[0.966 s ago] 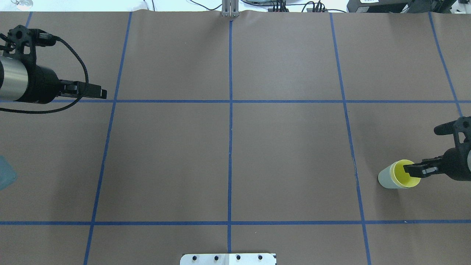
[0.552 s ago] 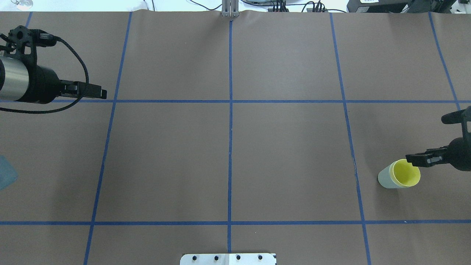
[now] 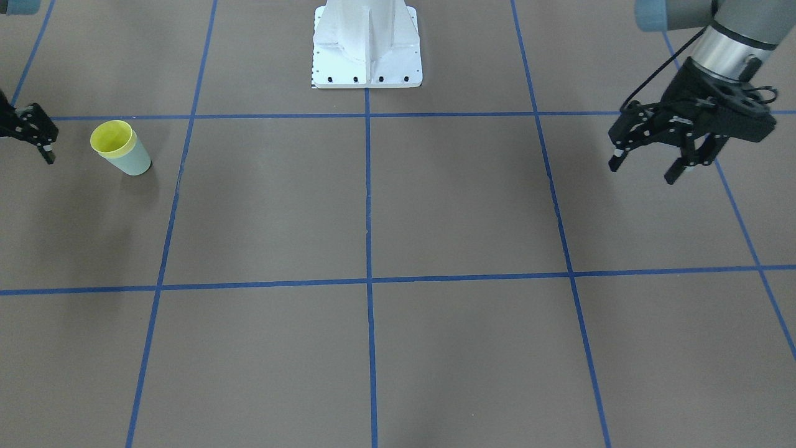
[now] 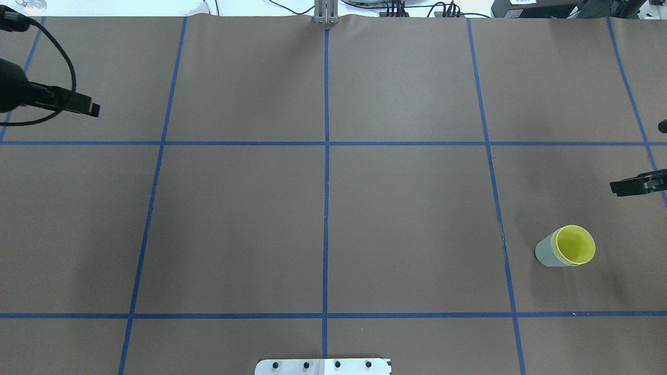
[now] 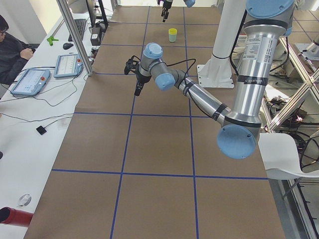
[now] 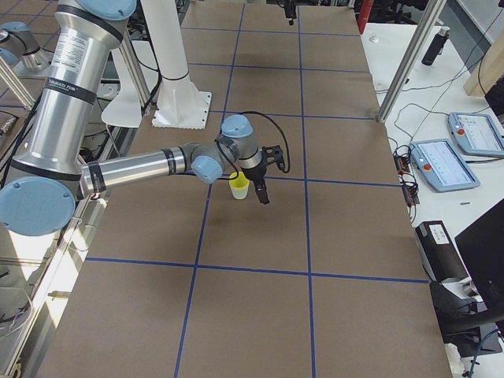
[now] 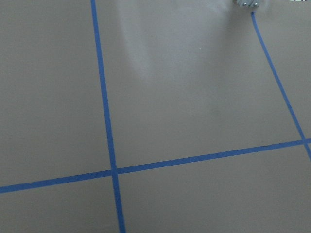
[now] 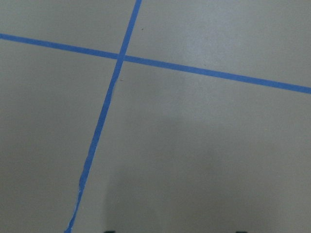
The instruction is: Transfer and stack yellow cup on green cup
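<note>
Yellow cup (image 4: 575, 245) sits inside green cup (image 4: 544, 255), body hidden; left gripper (image 3: 644, 169) wide open; right gripper (image 4: 615, 188) (edge-cropped) looks spread too.

A matt brown, paper-like sheet covers the counter (image 4: 406, 208), gridded with smooth blue tape lines (image 4: 326, 208). At four o'clock in the overhead view, the yellow cup (image 4: 575, 246) and green cup (image 4: 543, 253) show smooth plastic with a soft sheen. The left claw (image 3: 645, 171) looks matt black (plastic or metal, unclear), joined to a brushed-metal wrist sleeve (image 3: 727, 40). The base plate (image 3: 367, 62) is glossy white.
</note>
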`<state>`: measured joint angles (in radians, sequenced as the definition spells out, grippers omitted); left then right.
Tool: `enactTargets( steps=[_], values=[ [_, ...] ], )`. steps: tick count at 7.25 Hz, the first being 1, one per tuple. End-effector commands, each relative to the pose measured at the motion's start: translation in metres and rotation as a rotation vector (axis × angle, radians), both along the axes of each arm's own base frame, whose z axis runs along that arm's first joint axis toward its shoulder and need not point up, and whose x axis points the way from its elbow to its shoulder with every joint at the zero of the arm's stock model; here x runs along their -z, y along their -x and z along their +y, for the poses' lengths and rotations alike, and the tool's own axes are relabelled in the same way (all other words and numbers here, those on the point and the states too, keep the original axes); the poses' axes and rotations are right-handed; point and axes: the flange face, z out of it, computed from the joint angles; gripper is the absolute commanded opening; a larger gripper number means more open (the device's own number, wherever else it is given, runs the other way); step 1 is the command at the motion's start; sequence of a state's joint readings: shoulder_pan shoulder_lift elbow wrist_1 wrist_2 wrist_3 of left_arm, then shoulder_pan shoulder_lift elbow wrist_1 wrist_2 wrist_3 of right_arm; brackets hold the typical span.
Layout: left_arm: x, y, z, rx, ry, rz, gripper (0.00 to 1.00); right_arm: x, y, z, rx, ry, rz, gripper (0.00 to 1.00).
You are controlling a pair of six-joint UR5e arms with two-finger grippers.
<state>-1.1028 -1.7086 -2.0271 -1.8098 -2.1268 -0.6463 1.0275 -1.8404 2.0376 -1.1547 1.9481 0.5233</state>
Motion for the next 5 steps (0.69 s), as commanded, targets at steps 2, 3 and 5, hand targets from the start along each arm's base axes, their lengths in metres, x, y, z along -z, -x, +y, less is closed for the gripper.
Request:
enactTargets(
  steps=[2, 3, 5],
  values=[
    [-0.078, 0.135, -0.023, -0.144, 0.115, -0.279, 1.00, -0.032, -0.052, -0.037, 0.082, 0.084, 0.144, 1.00],
    [-0.135, 0.195, -0.011, -0.153, 0.157, -0.307, 1.00, -0.023, -0.051, -0.050, 0.073, 0.073, 0.135, 1.00],
    [-0.217, 0.240, 0.021, -0.218, 0.209, -0.208, 1.00, -0.052, -0.089, -0.092, 0.039, 0.204, -0.088, 1.00]
  ],
)
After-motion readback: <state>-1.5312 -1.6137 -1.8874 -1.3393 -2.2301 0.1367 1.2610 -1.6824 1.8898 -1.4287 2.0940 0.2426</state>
